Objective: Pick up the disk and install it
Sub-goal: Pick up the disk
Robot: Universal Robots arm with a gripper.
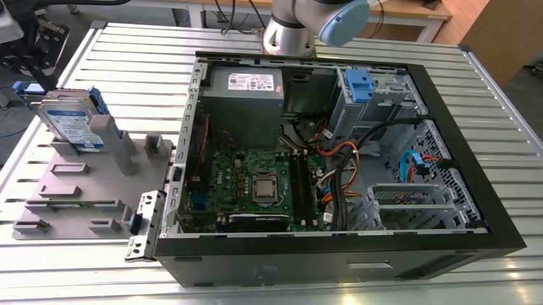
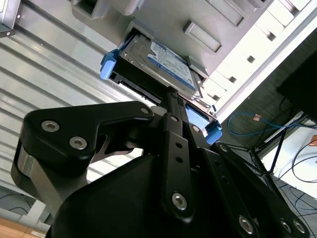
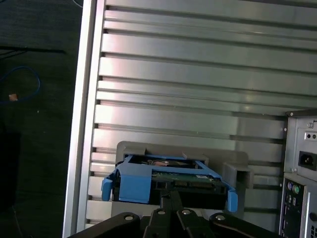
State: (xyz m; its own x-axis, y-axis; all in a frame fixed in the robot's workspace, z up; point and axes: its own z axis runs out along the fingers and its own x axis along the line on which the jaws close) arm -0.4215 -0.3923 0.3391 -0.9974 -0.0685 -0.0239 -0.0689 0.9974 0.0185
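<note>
The flat silver-grey metal disk with blue plastic side rails stands on edge in the grey plastic holder, its free edge offered for a grasp, while the black gripper, fingers pressed together and empty, hangs clear of it, lined up with that edge.

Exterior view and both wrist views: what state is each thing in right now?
disk: standing on edge in the grey holder, not yet picked up.
gripper: shut, holding nothing, pointed at the disk.
computer case: lying on its side, side panel off, inside exposed.
</note>
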